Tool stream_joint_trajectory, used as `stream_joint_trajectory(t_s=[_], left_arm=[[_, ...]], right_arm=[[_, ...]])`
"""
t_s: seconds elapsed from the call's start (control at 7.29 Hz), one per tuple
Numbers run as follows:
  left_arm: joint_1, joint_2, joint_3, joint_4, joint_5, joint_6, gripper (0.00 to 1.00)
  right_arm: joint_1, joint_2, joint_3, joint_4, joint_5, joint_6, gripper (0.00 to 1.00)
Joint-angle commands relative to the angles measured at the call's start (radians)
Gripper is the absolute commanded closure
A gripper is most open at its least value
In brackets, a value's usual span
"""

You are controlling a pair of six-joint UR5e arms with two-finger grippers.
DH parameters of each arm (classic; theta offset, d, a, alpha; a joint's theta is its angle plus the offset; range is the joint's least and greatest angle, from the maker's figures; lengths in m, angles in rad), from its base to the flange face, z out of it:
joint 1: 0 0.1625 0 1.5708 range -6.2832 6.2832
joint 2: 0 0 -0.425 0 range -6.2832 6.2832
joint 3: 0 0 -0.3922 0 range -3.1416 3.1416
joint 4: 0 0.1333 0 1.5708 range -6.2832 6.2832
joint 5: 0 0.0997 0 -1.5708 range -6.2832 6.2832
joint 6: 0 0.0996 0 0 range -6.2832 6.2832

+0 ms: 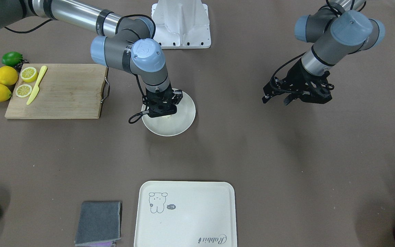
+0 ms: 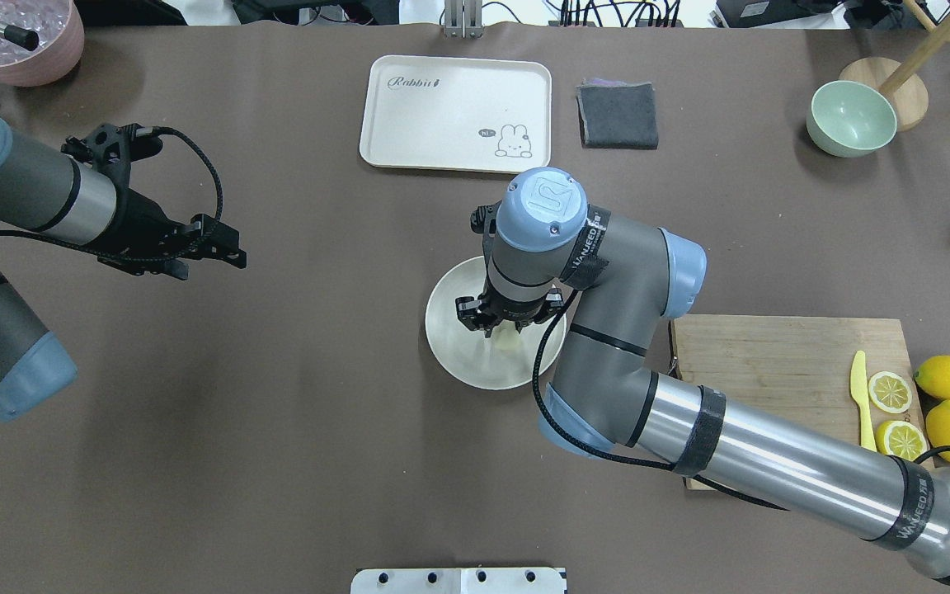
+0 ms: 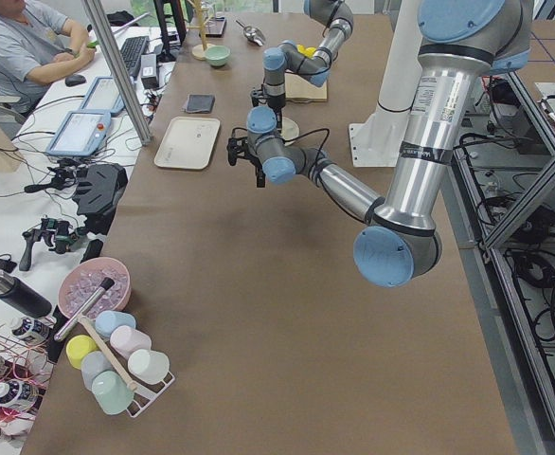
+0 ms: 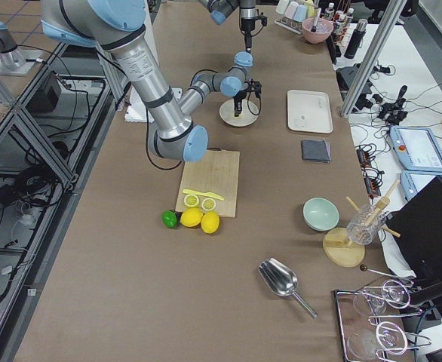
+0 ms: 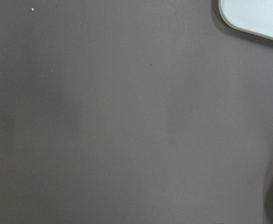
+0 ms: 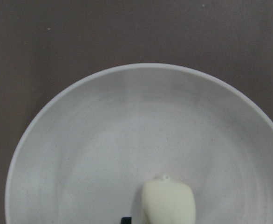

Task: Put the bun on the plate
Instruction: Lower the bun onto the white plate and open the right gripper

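Note:
The bun (image 6: 168,201), a small pale cream block, lies on the round off-white plate (image 6: 80,140) near its middle. From overhead the bun (image 2: 509,338) peeks out just under my right gripper (image 2: 501,328), which points straight down over the plate (image 2: 458,363). One black fingertip (image 6: 125,219) shows beside the bun with a thin gap between them, so the jaws look open around it. In the front view the bun (image 1: 166,117) shows below the right gripper (image 1: 165,115). My left gripper (image 2: 223,256) hovers open and empty over bare table far to the left.
A cream rabbit tray (image 2: 456,113) and a grey cloth (image 2: 618,115) lie beyond the plate. At the right are a green bowl (image 2: 851,118) and a wooden cutting board (image 2: 780,363) with a yellow knife, lemon slices and whole lemons. A pink bowl (image 2: 17,37) sits far left.

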Motion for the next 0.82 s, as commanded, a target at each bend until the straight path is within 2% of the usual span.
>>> stream_joint_trajectory(t_s=[0.0,0.27,0.41,0.69], left_arm=[[0.000,0.000,0.000,0.000,0.001,-0.001,0.09],[-0.002,-0.002,-0.001,0.002,0.000,-0.001,0.09],[-0.005,-0.002,-0.009,0.003,0.000,-0.001,0.09],[-0.104,0.020,-0.009,0.005,-0.051,0.034,0.10]], right_arm=[[0.000,-0.001,0.011,0.000,0.000,0.002,0.01],[0.009,-0.005,0.043,-0.005,0.006,0.002,0.01],[0.035,-0.040,0.124,-0.026,0.020,0.002,0.01],[0.129,-0.114,0.347,-0.217,0.067,-0.027,0.01]])
